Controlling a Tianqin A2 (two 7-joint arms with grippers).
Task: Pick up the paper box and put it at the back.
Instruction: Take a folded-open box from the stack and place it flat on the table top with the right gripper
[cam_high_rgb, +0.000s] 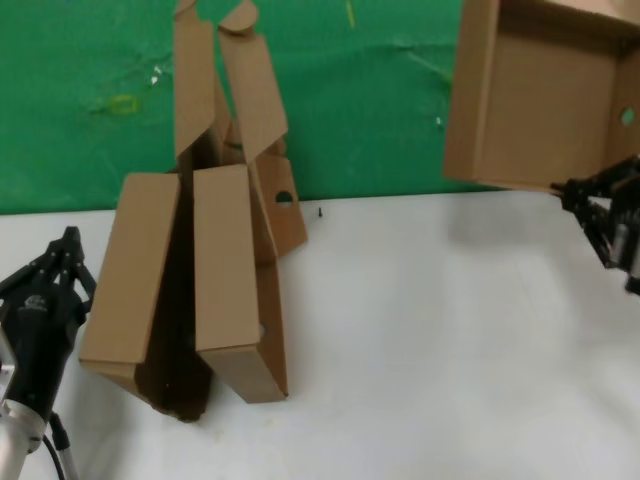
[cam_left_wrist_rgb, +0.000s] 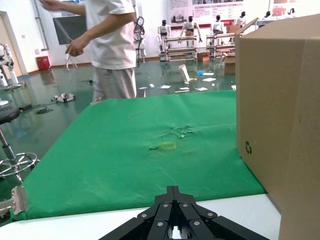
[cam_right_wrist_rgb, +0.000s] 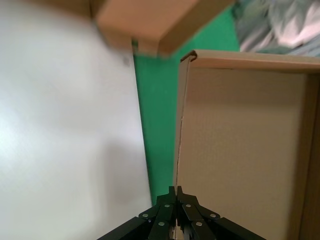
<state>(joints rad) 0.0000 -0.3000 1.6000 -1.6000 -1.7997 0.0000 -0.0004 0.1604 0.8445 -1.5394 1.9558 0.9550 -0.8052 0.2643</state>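
Note:
The paper box (cam_high_rgb: 540, 100) hangs tilted in the air at the far right, its open tray facing me, over the green cloth at the back (cam_high_rgb: 380, 110). My right gripper (cam_high_rgb: 565, 190) is shut on the thin lower wall of the box. In the right wrist view that wall runs straight out from between the closed tips of the right gripper (cam_right_wrist_rgb: 176, 189), with the paper box (cam_right_wrist_rgb: 240, 140) filling one side and the green cloth (cam_right_wrist_rgb: 157, 115) beside it. My left gripper (cam_high_rgb: 68, 235) waits shut and empty at the near left; the left wrist view shows the left gripper (cam_left_wrist_rgb: 173, 189) pointing at the green cloth (cam_left_wrist_rgb: 135, 150).
A leaning cluster of other cardboard boxes (cam_high_rgb: 200, 270) stands on the white tabletop (cam_high_rgb: 430, 330) left of centre, close beside my left arm; one such box (cam_left_wrist_rgb: 280, 115) fills the side of the left wrist view. A person (cam_left_wrist_rgb: 112, 45) stands beyond the cloth. A small dark speck (cam_high_rgb: 320, 212) lies near the cloth's edge.

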